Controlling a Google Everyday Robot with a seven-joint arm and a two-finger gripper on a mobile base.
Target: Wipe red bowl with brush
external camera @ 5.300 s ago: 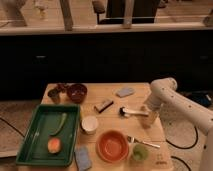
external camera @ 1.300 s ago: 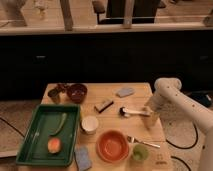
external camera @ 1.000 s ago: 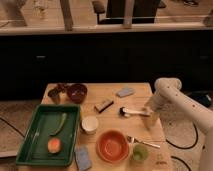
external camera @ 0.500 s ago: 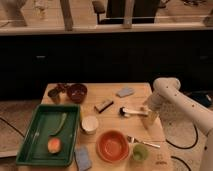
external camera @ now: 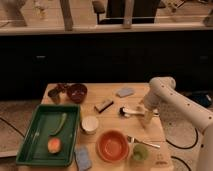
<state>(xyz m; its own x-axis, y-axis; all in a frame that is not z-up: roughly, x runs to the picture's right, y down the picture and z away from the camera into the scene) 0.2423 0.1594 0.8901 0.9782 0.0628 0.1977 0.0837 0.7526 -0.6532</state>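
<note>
One red bowl (external camera: pixel 112 145) located near front edge of tabletop (external camera: pixel 102 90), no brush contact seen. Beyond it, brush (external camera: pixel 131 111) laid flat on tabletop, dark head pointed left, well apart from bowl. Hand (external camera: pixel 147 116) positioned at handle end; open, not clamped. Judged: grasp stage only; lift, transfer, wiping outstanding.

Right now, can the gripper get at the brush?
Probably yes. The gripper sits right at the handle end of the brush, with nothing between them. The dark block and the fork lie apart from it.
</note>
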